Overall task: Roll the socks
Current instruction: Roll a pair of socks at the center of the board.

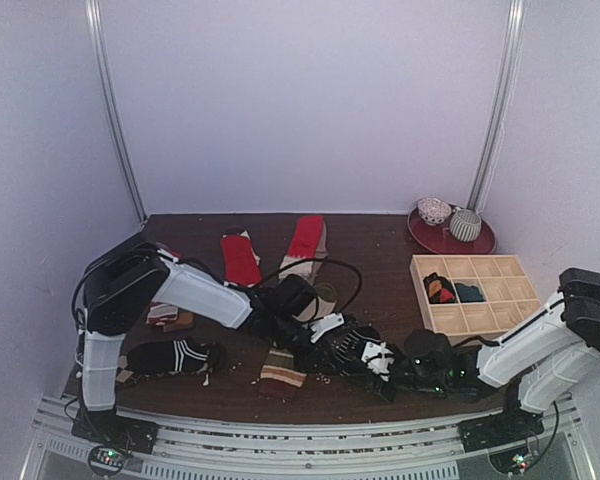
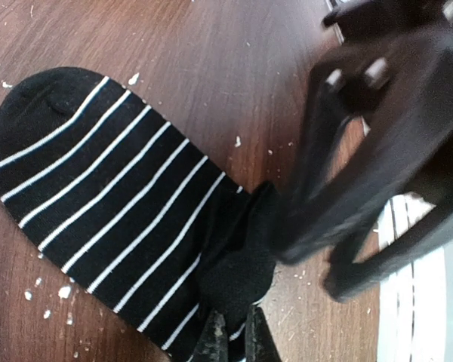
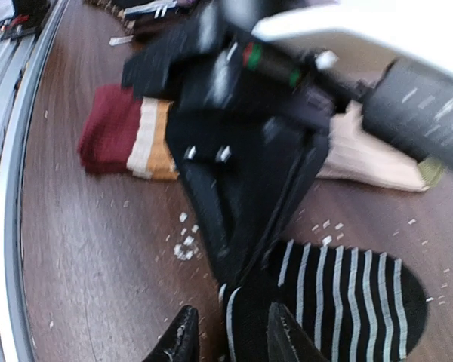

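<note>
A black sock with thin white stripes lies flat on the dark wooden table, also in the right wrist view. My left gripper is shut on a bunched fold of its plain black end. My right gripper is open, and the sock's edge lies between its fingers, against the right one. The two grippers meet tip to tip at the table's front centre, left and right, partly hiding this sock from above. A second black striped sock lies front left. A beige banded sock lies beside my left arm.
Two red socks lie at the back centre. The pale wooden compartment tray stands at the right with rolled items in it. A red plate with two bowls sits behind it. White crumbs are scattered on the table.
</note>
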Tool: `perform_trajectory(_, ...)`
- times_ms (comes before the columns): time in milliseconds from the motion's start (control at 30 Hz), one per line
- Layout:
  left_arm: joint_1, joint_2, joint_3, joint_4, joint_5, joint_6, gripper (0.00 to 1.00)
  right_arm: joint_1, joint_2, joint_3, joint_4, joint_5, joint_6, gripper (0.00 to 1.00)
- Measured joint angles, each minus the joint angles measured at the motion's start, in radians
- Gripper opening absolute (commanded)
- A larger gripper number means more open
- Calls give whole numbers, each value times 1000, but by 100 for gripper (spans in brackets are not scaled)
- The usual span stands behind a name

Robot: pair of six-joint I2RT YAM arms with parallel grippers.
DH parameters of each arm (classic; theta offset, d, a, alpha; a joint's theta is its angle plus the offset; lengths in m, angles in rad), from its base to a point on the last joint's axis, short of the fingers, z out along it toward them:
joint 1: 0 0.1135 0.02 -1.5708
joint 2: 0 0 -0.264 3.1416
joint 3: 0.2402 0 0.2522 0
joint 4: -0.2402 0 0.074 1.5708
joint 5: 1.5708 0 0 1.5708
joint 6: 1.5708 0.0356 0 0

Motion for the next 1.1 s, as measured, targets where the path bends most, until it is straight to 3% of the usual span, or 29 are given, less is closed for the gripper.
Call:
perform_trajectory(200,2,4,6,-10,6,0,0,1,106,5,21,-6,11,30)
perform_trajectory(467,2,4,8,-11,7,0,0,-4,151,37,38,58,63,11)
perform_trajectory(700,3,-3,5,-15,0,1,0,-45,171,57,32,14,221,5)
perform_trajectory(833,8,-18,4,-28,-25,13,14,-87,196,85,25,-68,328,3)
perform_trajectory(867,9,-23,2,-29,-33,14,33,-95,200,92,20,-84,342,3)
perform_trajectory(900,10,-37,-9,-31,-61,5,41,-112,204,103,5,-122,357,3)
perform_trajectory(1100,15,-179,-119,-23,-243,42,45,-211,209,158,-98,-343,499,4)
